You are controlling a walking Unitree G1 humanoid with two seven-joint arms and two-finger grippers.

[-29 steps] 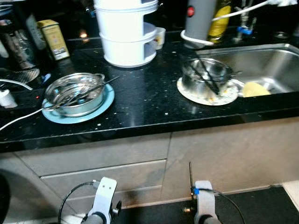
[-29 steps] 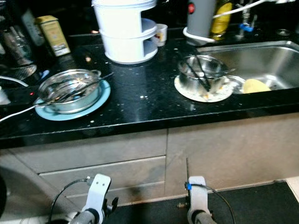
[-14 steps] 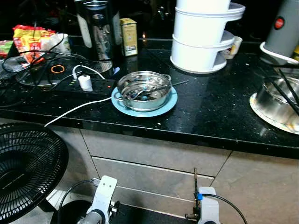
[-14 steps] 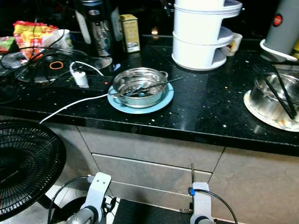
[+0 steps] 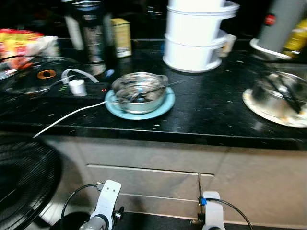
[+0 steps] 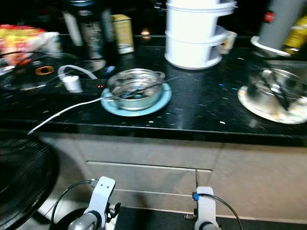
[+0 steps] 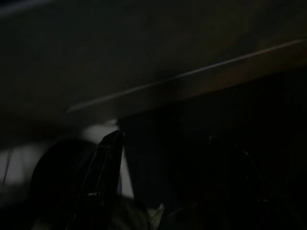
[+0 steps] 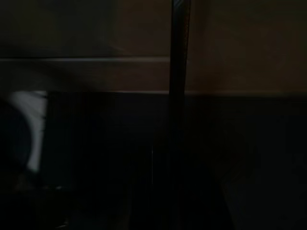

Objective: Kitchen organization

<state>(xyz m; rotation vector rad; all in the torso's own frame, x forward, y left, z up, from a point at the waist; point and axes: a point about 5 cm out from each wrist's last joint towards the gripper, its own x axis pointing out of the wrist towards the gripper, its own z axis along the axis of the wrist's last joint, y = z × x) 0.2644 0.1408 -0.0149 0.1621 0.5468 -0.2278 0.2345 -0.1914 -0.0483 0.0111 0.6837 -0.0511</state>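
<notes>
Steel pot (image 5: 139, 92) sitting on blue plate (image 5: 163, 103) at mid-counter (image 5: 201, 120), utensil handle pointing toward the white steamer (image 5: 196, 33); both arms hanging below, left gripper (image 5: 106, 201) nearer; jaws' state indiscernible.

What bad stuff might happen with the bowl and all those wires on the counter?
The metal bowl sits on a blue plate near the counter's front edge, with utensils sticking out; bumping one might tip or drag it. The white cable hangs over the edge, so an arm could snag it. The view is blurred, so aiming may be off.
</notes>
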